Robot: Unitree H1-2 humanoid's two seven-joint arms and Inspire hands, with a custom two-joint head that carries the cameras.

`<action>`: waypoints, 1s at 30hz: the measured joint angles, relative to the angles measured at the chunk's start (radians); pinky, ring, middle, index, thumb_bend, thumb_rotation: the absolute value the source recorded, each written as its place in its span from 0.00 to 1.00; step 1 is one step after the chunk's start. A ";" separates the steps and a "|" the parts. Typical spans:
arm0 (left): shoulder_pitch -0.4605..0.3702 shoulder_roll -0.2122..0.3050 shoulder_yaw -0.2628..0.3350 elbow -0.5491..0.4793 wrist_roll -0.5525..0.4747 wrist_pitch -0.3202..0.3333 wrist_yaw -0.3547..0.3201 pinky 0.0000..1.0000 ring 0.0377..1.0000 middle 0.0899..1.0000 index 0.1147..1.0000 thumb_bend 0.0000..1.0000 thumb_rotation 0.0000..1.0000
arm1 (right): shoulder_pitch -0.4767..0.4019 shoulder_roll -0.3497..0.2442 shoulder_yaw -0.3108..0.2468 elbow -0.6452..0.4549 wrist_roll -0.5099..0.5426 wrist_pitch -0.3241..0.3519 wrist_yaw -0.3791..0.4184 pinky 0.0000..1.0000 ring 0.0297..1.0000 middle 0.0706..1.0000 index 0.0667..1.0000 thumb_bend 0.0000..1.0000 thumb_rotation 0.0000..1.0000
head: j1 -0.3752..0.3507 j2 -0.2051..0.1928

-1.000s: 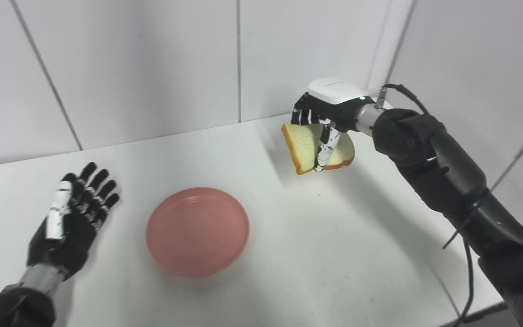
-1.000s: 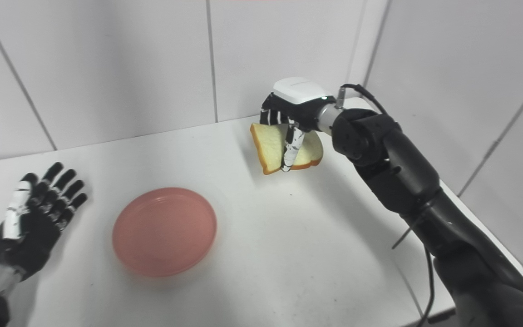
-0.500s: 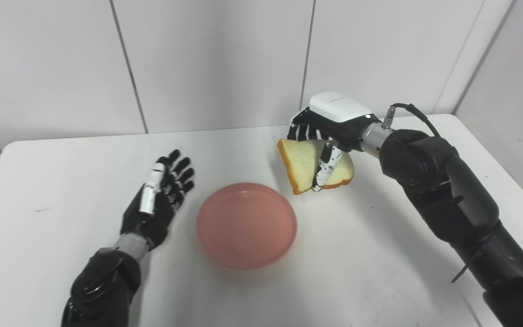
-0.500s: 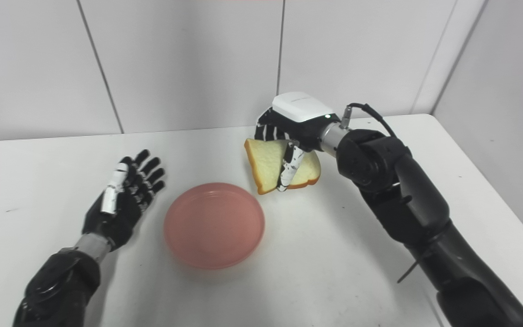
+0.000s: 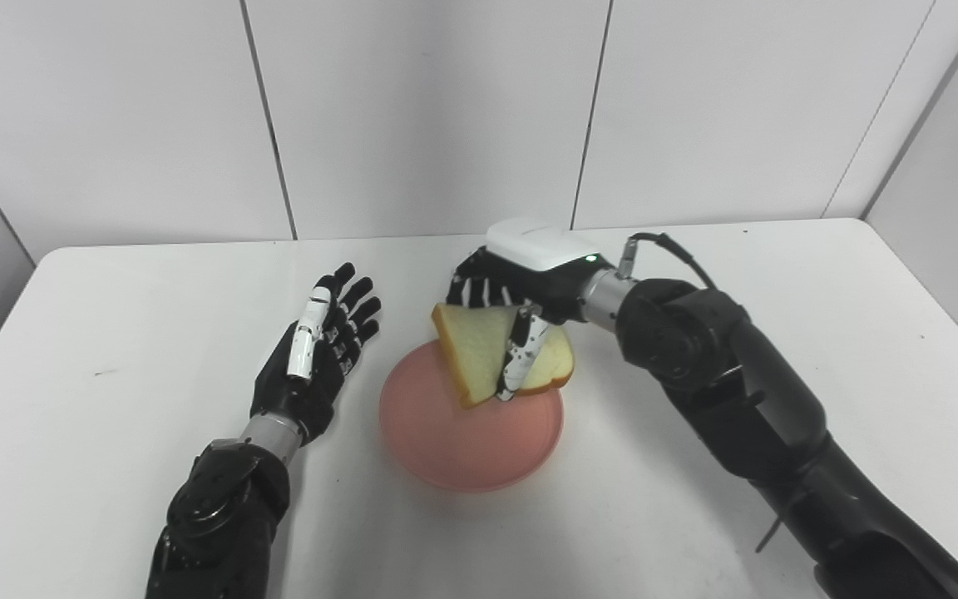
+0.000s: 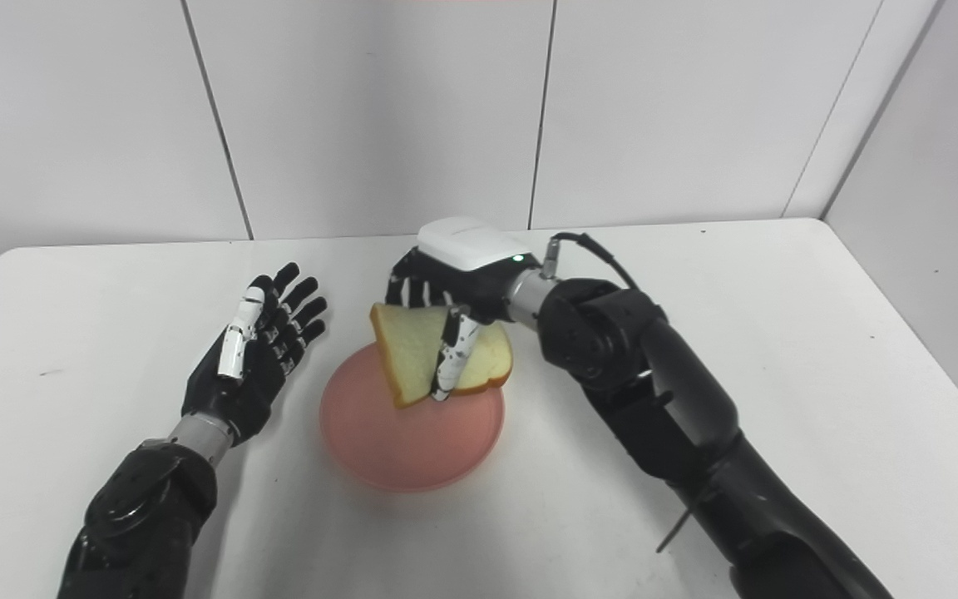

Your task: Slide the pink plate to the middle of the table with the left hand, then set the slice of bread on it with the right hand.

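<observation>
The white tabletop carries one container, the pink plate, which sits near its middle and has nothing resting in it yet. The right robot hand reaches in from the right and hangs over the plate's far half, clenched around the slice of bread, thumb across the front face and fingers behind. The slice is tilted steeply, its long crust edge running down and toward the camera, lowest corner just above the plate. The plate lies directly below the bread, so the placing seems to need only a lowering and flattening before letting go. The left robot hand rests just left of the plate, fingers spread, holding nothing.
</observation>
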 measured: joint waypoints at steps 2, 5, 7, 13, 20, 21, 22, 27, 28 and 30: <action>0.000 -0.001 0.000 0.000 0.002 0.000 0.003 0.96 0.95 0.95 0.96 0.41 1.00 | 0.001 0.006 0.004 0.008 0.003 -0.010 -0.003 0.38 0.37 0.44 0.51 0.51 0.00 | 0.005 0.005; 0.000 -0.001 0.001 0.000 0.003 0.000 0.005 0.96 0.95 0.95 0.95 0.41 1.00 | 0.005 0.019 0.007 0.017 0.005 -0.023 -0.017 0.37 0.36 0.44 0.52 0.51 0.00 | 0.003 0.006; 0.000 -0.001 0.001 0.000 0.008 0.000 0.007 0.96 0.95 0.95 0.96 0.41 1.00 | 0.008 0.028 0.016 0.021 0.004 -0.024 -0.021 0.36 0.35 0.43 0.52 0.51 0.00 | 0.000 0.011; 0.000 -0.007 0.002 -0.001 0.009 0.000 0.010 0.95 0.94 0.94 0.95 0.41 1.00 | 0.010 0.039 0.055 0.043 -0.014 -0.024 -0.019 0.33 0.34 0.43 0.52 0.51 0.00 | 0.005 0.017; -0.001 -0.007 0.002 -0.001 0.012 0.000 0.010 0.95 0.94 0.94 0.95 0.42 1.00 | 0.021 0.053 0.076 0.075 -0.020 -0.023 -0.017 0.36 0.36 0.44 0.52 0.51 0.00 | 0.008 0.021; -0.002 -0.007 0.003 -0.001 0.012 0.000 0.010 0.95 0.94 0.94 0.95 0.41 1.00 | 0.022 0.055 0.080 0.083 -0.025 -0.023 -0.017 0.35 0.35 0.44 0.52 0.51 0.00 | 0.008 0.021; -0.002 -0.007 0.004 -0.001 0.012 0.000 0.010 0.95 0.94 0.95 0.95 0.41 1.00 | 0.025 0.057 0.083 0.087 -0.031 -0.023 -0.017 0.35 0.35 0.43 0.52 0.51 0.00 | 0.008 0.023; -0.004 -0.007 0.005 -0.002 0.011 0.000 0.010 0.95 0.94 0.95 0.95 0.42 1.00 | 0.033 0.066 0.093 0.107 -0.043 -0.024 -0.019 0.33 0.34 0.42 0.52 0.51 0.00 | 0.006 0.023; -0.007 -0.007 0.005 -0.002 0.011 0.000 0.010 0.95 0.95 0.95 0.95 0.42 1.00 | 0.036 0.067 0.094 0.113 -0.049 -0.024 -0.022 0.33 0.35 0.42 0.52 0.51 0.00 | 0.006 0.023; -0.011 -0.007 0.007 -0.002 0.011 0.000 0.010 0.95 0.95 0.95 0.96 0.41 1.00 | 0.041 0.070 0.096 0.116 -0.052 -0.024 -0.026 0.31 0.34 0.41 0.52 0.51 0.00 | 0.006 0.023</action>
